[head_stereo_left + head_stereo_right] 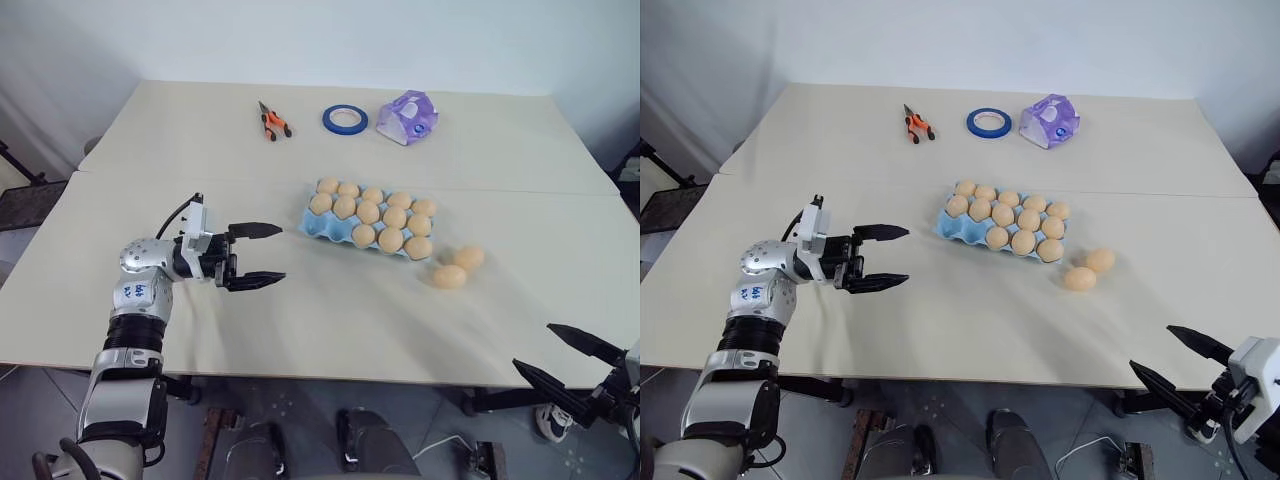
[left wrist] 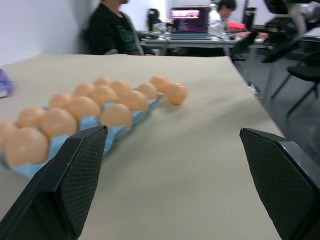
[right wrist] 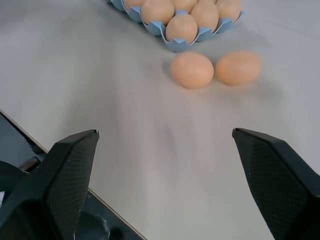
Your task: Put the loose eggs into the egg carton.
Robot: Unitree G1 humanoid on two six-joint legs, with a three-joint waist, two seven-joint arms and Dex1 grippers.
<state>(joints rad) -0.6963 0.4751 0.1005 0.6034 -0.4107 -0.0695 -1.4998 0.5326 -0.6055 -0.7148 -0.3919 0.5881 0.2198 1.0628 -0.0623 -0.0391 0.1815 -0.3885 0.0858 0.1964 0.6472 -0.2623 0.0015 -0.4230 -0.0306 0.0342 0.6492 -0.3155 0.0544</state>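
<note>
Two loose eggs [image 1: 459,267] lie touching on the tabletop [image 1: 300,330], just beside the egg carton [image 1: 320,226]. Both grippers — left gripper [image 1: 262,256], right gripper [image 1: 568,358] — have jaws wide open, empty.

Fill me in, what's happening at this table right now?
Nothing is being held. Two pale orange-tan loose eggs lie side by side on the beige table, just off the near right end of the light blue moulded egg carton, whose cups are nearly all filled. The left gripper hovers open beside the carton's left end. The right gripper is open at the table's near right edge, well short of the eggs.
</note>
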